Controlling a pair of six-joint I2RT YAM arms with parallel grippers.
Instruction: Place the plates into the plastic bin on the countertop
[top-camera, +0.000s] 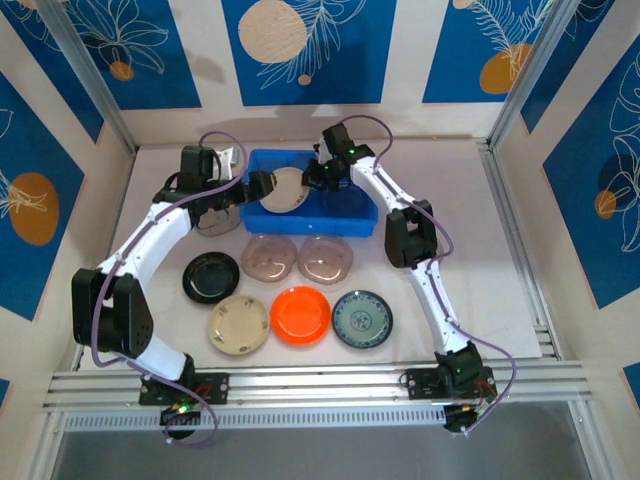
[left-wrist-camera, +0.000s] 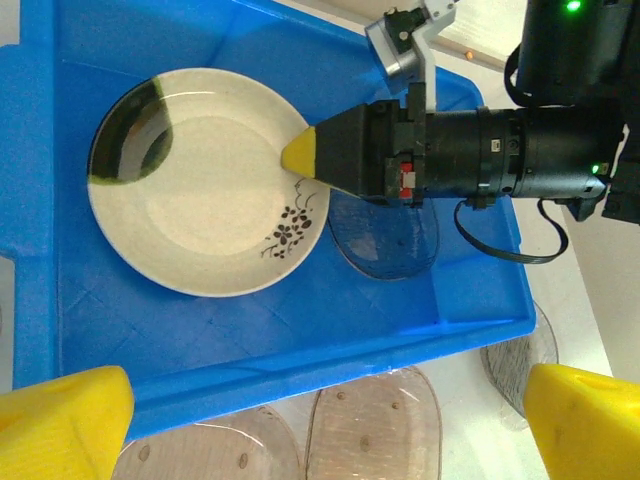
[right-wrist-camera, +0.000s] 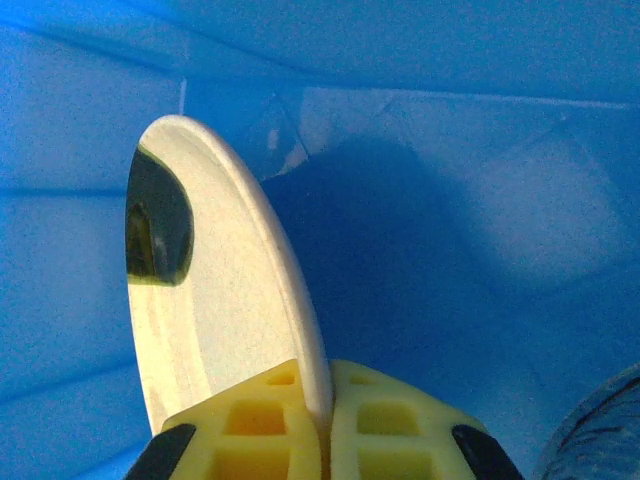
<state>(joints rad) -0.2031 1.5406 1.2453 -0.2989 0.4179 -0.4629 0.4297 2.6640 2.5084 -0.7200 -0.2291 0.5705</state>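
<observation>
No lettering, brand, number or sign is reading legibly anywhere; the cream round plate (left-wrist-camera: 200, 190) in the bright blue plastic bin (left-wrist-camera: 300, 345) is carrying only a small dark flower sprig and a dark green patch at the rim; the blue wall panels (top-camera: 300, 45) are showing white leaf outlines and orange discs, no writing.

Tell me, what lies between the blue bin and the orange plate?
The left smoky-grey plate and the right smoky-grey plate, side by side on the countertop, in the top view.
</observation>
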